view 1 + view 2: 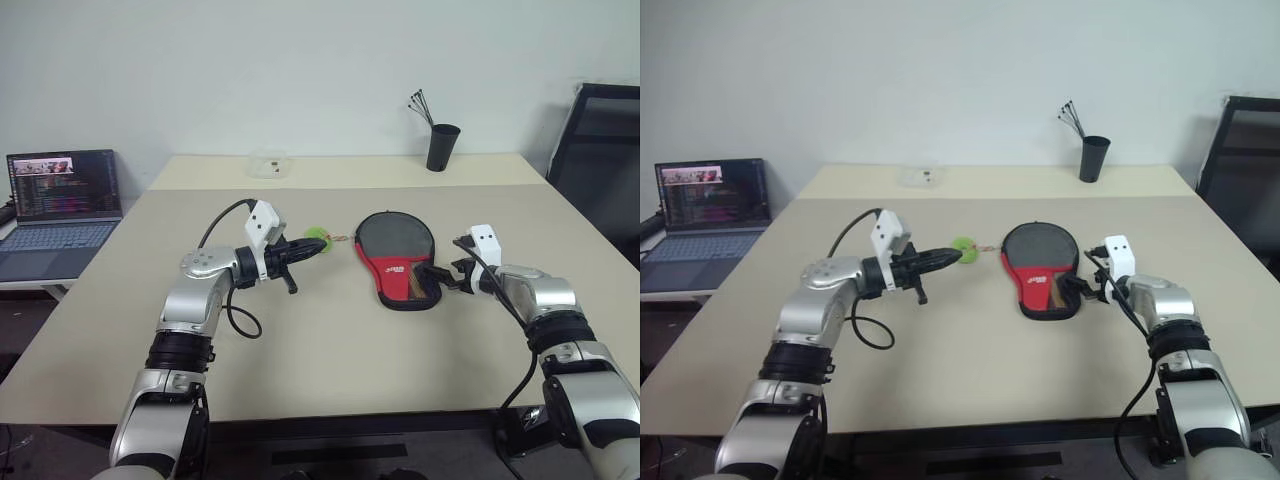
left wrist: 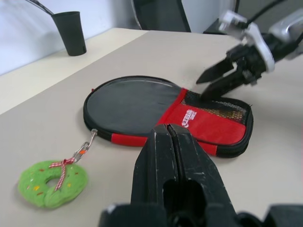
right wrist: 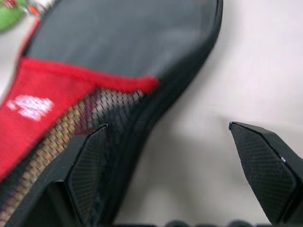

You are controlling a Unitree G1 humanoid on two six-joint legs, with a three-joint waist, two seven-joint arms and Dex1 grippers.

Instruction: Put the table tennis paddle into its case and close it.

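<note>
Head view: paddle-shaped black and red fabric case (image 1: 397,260) lies flat on the beige surface (image 1: 330,350); wooden handle of the table tennis paddle shows through the mesh, so it's inside.
Left wrist: left end effector (image 2: 171,142) pressed together, empty, near the green tag (image 2: 53,182) — could nudge it off line.
Right wrist: right end effector (image 3: 168,142) spread wide at the case edge; a push could slide the case instead of pinning it.
</note>
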